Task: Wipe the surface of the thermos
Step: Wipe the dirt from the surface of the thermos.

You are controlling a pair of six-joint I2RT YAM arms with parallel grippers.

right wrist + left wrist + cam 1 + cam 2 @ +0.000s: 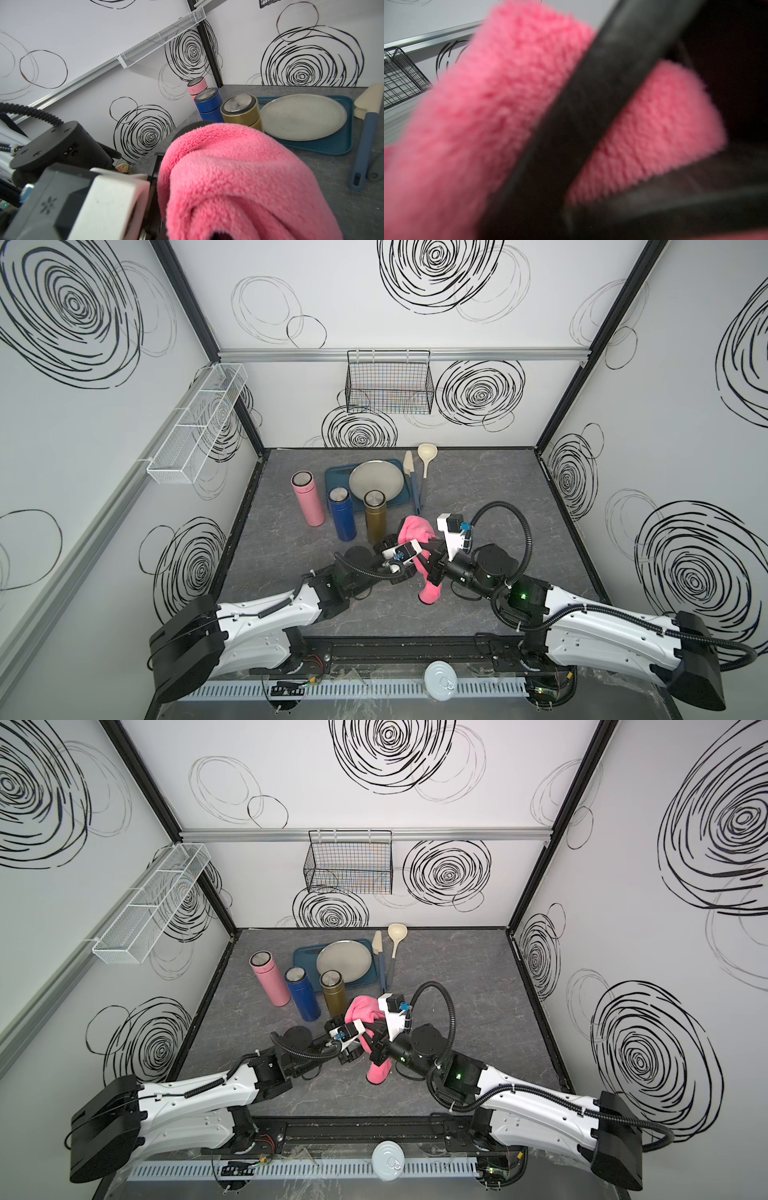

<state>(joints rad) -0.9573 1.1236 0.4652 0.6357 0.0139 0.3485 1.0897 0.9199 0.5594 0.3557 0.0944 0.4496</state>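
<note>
Mid-tabletop, both top views: cloth held up between the two arms, one end bunched high, the other hanging low. Right gripper closed on the cloth. Left gripper well open, tips against the cloth; whether it pinches it, cannot tell. Three thermoses upright in a row toward the far left corner: pink thermos, blue thermos, gold thermos. Gold thermos nearest the cloth, just beside the near edge of the tray; plate on the tray.

Left wrist: blurred. Cloth fills most of the frame; a black bar crosses it.

Right wrist: cloth bunched over the gripper tips, jaws hidden. Behind it gold thermos, blue thermos, pink thermos, in line toward the corner. Tray and plate just beside the gold thermos.
</note>
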